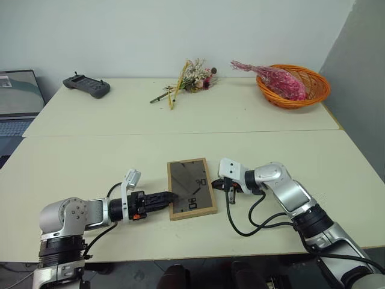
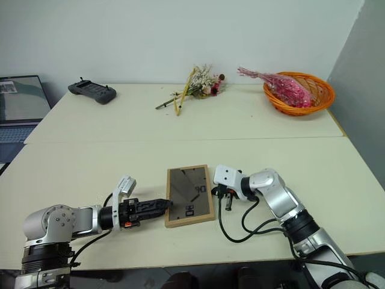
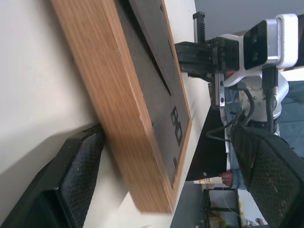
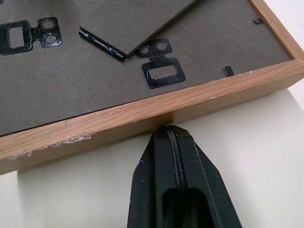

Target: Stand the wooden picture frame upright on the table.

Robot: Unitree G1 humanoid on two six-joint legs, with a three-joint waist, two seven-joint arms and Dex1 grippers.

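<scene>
Two grippers flank one item, as I read it from the head views: the wooden picture frame (image 1: 191, 188) lies flat, back panel up, on the near slab of the table (image 1: 90, 156), close to its front edge and about midway along it. Left gripper (image 1: 170, 197) reaches level to the frame's left rim, right gripper (image 1: 230, 191) sits just beside the right rim. Along the far edge: a black controller (image 1: 87, 85), a dried-flower sprig (image 1: 186, 79), an orange basket (image 1: 295, 84) at the far right corner (pink flowers inside).

Left wrist view: fingers (image 3: 78, 178) spread wide, one on the tabletop touching the frame's wooden side, the other above it; nothing gripped.

Right wrist view: fingers (image 4: 178, 183) pressed fully together, empty, tip at the frame's wooden edge. Two black sawtooth hangers (image 4: 160, 72) and the stand's flap (image 4: 137, 19) show on the grey backing.
</scene>
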